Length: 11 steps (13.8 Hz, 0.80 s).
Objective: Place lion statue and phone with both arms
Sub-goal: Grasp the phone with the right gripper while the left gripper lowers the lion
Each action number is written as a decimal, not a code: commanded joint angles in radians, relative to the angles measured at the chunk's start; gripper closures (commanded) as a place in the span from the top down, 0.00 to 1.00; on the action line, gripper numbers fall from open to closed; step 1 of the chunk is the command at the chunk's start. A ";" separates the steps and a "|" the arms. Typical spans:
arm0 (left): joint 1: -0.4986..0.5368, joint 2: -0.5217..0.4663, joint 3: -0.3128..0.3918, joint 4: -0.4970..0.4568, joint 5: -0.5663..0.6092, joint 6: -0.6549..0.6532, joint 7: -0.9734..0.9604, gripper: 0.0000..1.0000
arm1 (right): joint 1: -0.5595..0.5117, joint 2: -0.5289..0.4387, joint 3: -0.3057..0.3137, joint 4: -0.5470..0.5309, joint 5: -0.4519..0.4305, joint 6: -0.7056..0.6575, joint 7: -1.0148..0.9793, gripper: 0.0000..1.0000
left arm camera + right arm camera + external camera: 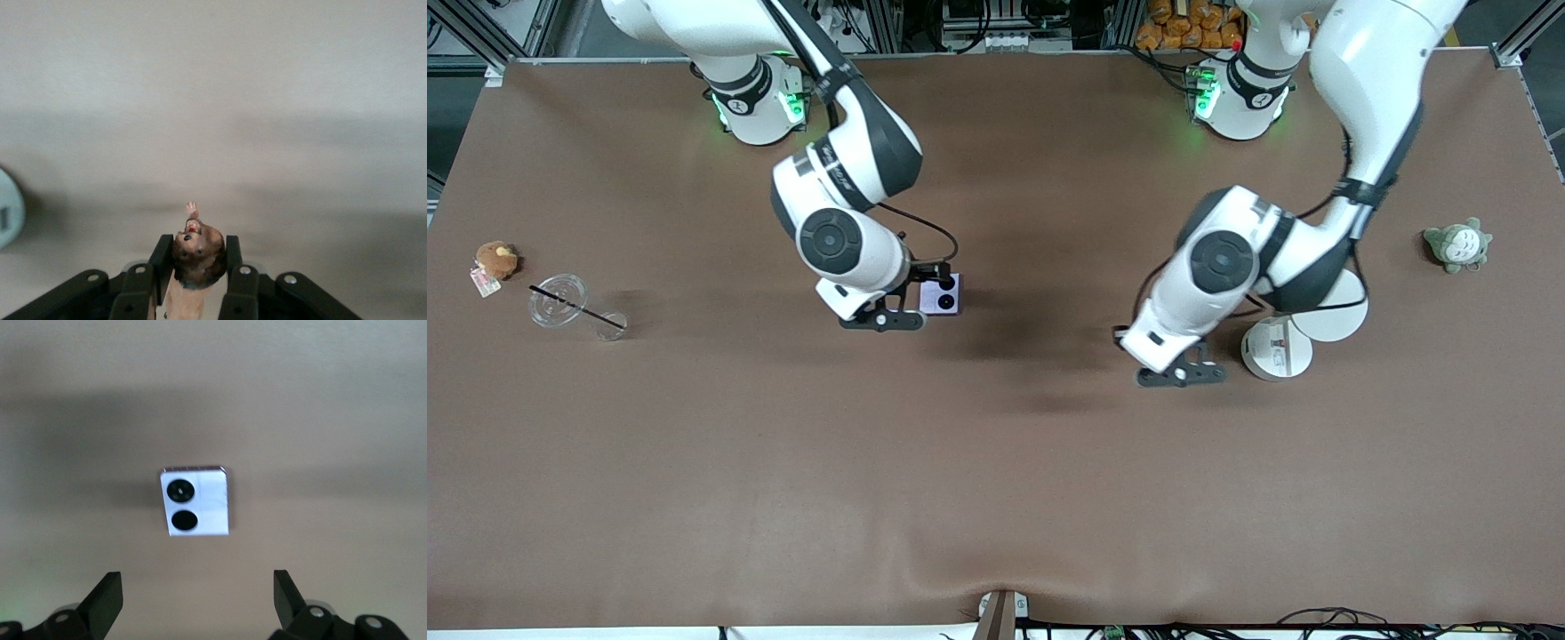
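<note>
We see the left gripper point(195, 280) clamped tight on the small orange-brown lion statue point(197, 253), black fingers point(162, 263) pressed against both its flanks, head poking out past the tips. In the front view this gripper point(1181, 374) hangs over bare brown table point(996, 462), just beside two white round discs point(1278, 348); the statue itself is hidden there under the wrist.

The right gripper point(199, 600) is spread wide and holds nothing. The small lavender, nearly square folded phone point(197, 501) lies flat on the table, camera circles up, between the two finger lines but ahead of the tips, not touched. In the front view the phone point(941, 295) sits right beside that gripper point(885, 320), toward mid-table.

Also on the table: a round brown plush point(496, 260) and a clear plastic cup lying on its side with a black straw point(569, 305) at the right arm's end, and a grey-green plush point(1456, 244) at the left arm's end.
</note>
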 commanded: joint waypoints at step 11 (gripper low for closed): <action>0.225 -0.027 -0.017 -0.159 -0.002 0.030 0.200 0.00 | 0.099 0.158 -0.013 -0.076 -0.033 0.255 0.018 1.00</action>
